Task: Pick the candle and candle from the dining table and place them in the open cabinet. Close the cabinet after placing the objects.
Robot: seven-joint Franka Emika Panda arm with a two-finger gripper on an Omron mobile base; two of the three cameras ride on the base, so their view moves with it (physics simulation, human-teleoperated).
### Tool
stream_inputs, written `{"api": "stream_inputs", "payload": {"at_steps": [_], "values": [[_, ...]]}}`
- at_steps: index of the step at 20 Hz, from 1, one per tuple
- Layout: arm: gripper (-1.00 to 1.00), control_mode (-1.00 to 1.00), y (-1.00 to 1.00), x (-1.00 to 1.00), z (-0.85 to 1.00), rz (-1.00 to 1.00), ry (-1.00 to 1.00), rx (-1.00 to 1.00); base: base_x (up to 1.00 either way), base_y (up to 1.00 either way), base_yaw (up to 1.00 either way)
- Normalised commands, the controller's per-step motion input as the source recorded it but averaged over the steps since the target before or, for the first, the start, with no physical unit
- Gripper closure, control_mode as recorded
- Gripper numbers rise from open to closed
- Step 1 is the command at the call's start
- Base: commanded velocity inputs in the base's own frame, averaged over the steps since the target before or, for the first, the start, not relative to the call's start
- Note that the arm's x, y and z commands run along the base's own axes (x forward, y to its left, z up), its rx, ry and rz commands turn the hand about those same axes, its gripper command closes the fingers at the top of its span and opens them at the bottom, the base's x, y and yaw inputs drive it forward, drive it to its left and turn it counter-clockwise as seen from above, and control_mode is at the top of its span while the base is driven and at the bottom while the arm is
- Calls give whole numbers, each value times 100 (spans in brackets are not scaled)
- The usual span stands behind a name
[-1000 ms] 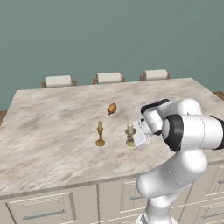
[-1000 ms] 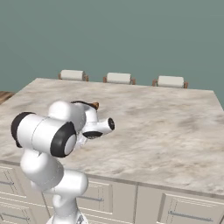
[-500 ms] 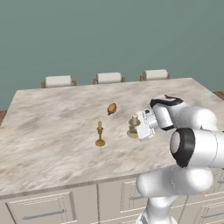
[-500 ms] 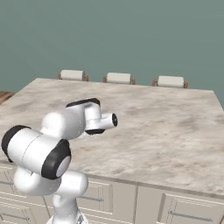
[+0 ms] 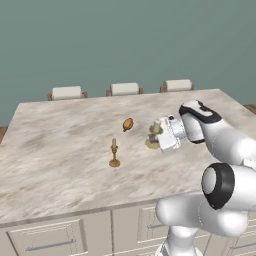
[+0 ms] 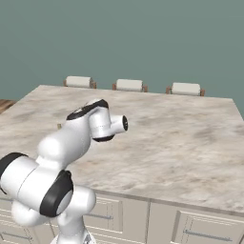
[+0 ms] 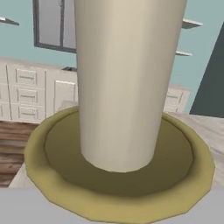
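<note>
A small brown oval thing [image 5: 128,124] is lying on the worktop [image 5: 60,150] near the slim tan candle [image 5: 114,154], which is standing apart. The claw [image 5: 159,136] is clamping narrowly on the stubby white candle [image 5: 155,131], lifted above the marble. Its fingertips are sitting hidden behind the wax, and the arm is blocking the candles from the right.

even flat light (rendered), soft shadows

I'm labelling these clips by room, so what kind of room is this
Most likely a kitchen-dining area: a large marble-look dining table with cream drawer fronts, white-cushioned chairs along its far side, and a slim tan candle on it.
</note>
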Motion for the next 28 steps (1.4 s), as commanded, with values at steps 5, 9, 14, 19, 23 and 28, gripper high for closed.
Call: {"api": "stream_inputs", "payload": {"at_steps": [5, 9, 14, 19, 23, 28], "values": [[100, -100, 19, -14, 34, 1, -1, -4, 0, 0, 0], [100, -100, 0, 0, 0, 0, 0, 0, 0, 0, 0], [100, 100, 11, -2, 0, 0, -1, -1, -17, 38, 5], [100, 100, 0, 0, 0, 0, 0, 0, -49, 70, 26], [100, 100, 0, 0, 0, 0, 0, 0, -44, 66, 29], [100, 100, 0, 0, 0, 0, 0, 0, -20, 77, 38]]}}
